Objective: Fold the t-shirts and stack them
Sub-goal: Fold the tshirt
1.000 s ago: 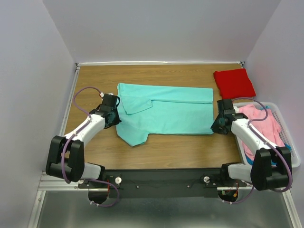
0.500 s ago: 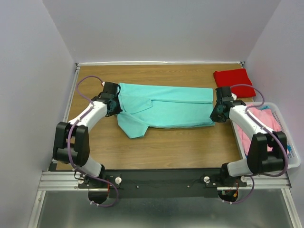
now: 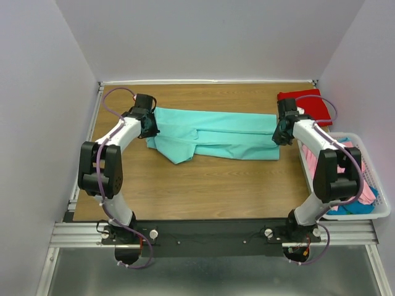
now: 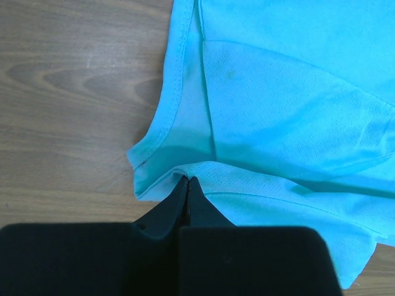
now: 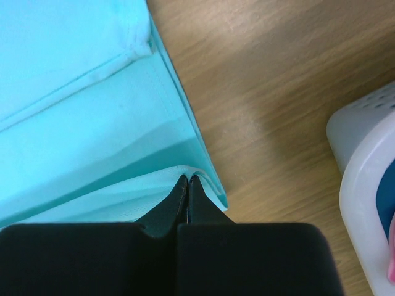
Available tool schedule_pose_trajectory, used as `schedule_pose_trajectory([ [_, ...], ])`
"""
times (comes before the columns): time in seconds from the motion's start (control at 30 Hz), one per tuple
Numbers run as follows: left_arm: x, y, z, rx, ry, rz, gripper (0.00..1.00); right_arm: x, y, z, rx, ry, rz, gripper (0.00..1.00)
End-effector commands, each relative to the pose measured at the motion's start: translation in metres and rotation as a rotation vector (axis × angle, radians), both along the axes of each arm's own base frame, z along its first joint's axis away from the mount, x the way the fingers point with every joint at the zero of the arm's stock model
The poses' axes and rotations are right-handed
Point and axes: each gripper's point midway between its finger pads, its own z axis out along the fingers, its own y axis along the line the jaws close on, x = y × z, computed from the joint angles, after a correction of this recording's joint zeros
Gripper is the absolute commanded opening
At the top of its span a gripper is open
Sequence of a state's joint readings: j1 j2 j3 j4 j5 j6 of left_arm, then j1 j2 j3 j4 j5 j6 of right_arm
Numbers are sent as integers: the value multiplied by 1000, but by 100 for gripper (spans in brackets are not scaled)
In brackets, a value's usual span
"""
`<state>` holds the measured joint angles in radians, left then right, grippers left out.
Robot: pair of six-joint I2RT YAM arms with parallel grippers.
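Aqua-teal t-shirt (image 3: 228, 137) sits on the far half of the bench (image 3: 203, 185), stretched left to right between the two arms. It's folded lengthwise into a long band. One loose flap, probably a sleeve, sticks out toward the near side at the left end. Fold line is visible along the top layer.

Left jaws: clenched on the shirt's left end. In the left wrist view the fingertips (image 4: 179, 203) meet with no gap, right at a stitched hem, and the cloth edge runs in between them. The cloth bunches a little there.

Right jaws: same story at the right end. The fingers (image 5: 170, 209) are pressed together on the corner hem, with layers of the fold stacked just beyond them.

Red t-shirt (image 3: 308, 110) is folded at the far right corner, just beyond the right wrist, and apart from the aqua one. The right arm's cable loops over it.

White basket (image 3: 381, 209) sits at the right edge on the near side. It holds a pink t-shirt (image 3: 365, 185) and some blue-teal cloth (image 3: 357, 208), both crumpled. The right arm's elbow hides part of it.
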<state>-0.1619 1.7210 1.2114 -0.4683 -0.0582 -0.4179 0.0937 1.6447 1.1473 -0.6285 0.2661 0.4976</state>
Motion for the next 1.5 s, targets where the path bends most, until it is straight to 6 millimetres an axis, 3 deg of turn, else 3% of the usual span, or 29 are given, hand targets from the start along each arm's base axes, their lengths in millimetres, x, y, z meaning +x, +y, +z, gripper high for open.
schedule_pose_trajectory([
  [0.0, 11, 2, -1, -3, 10, -11, 0, 13, -17, 0, -55, -5, -33, 1],
  [0.2, 22, 11, -4, 3, 14, 14, 0, 20, -29, -11, -46, -4, -78, 1],
  [0.43, 33, 10, -7, -14, -4, 18, 0, 28, -26, -22, -14, -4, -86, 1],
  [0.97, 28, 9, -24, -35, -7, 57, 0, 50, -16, -15, 37, -49, -70, 2],
  [1.2, 26, 11, -31, -38, -7, 80, 0, 55, -14, -27, 45, -33, -76, 2],
  [1.4, 30, 8, -29, -57, -28, 78, 2, 56, -11, -37, 61, -18, -66, 7],
  [1.47, 32, 7, -23, -63, -46, 77, 9, 56, -7, -36, 76, -16, -41, 17],
])
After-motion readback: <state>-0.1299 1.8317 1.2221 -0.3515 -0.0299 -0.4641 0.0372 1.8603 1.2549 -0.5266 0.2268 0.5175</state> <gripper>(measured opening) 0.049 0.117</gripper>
